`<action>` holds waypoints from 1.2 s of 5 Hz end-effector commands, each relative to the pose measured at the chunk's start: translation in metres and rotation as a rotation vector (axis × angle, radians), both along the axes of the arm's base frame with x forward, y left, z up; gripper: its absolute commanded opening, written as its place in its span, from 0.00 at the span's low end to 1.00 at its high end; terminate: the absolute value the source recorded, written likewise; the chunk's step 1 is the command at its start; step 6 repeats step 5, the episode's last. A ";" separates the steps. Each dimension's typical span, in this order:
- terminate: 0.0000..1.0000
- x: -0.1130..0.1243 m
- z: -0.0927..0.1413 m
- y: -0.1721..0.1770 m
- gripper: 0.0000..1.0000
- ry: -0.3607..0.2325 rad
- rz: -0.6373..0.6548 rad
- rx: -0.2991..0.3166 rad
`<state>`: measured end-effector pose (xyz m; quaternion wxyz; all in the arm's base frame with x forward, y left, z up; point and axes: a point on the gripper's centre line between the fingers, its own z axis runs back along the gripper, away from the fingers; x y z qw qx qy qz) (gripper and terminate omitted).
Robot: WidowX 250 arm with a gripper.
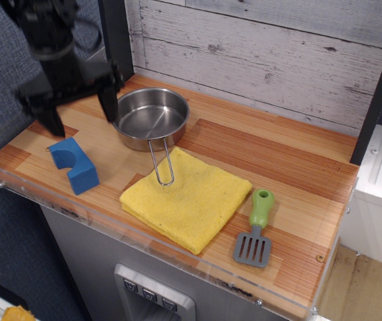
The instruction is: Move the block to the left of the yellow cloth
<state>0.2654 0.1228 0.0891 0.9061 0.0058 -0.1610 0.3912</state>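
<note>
The blue block with an arch notch lies on the wooden counter near its front left corner, to the left of the yellow cloth. The cloth lies flat at the front middle. My gripper hangs above and behind the block, raised clear of it. Its two black fingers are spread wide apart with nothing between them.
A steel pan stands behind the cloth, its wire handle resting on the cloth's back edge. A green-handled grey spatula lies right of the cloth. A clear plastic lip runs along the counter's front. A dark post stands at the back left.
</note>
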 end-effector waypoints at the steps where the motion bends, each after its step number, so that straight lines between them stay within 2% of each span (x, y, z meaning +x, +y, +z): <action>1: 0.00 0.011 0.050 -0.037 1.00 -0.104 -0.209 0.041; 2: 0.00 0.015 0.057 -0.053 1.00 -0.102 -0.337 0.037; 3: 0.00 0.014 0.057 -0.057 1.00 -0.104 -0.409 0.040; 4: 0.00 0.015 0.052 -0.060 1.00 -0.113 -0.485 0.010; 5: 1.00 0.017 0.054 -0.062 1.00 -0.126 -0.538 0.013; 6: 1.00 0.017 0.054 -0.062 1.00 -0.126 -0.538 0.013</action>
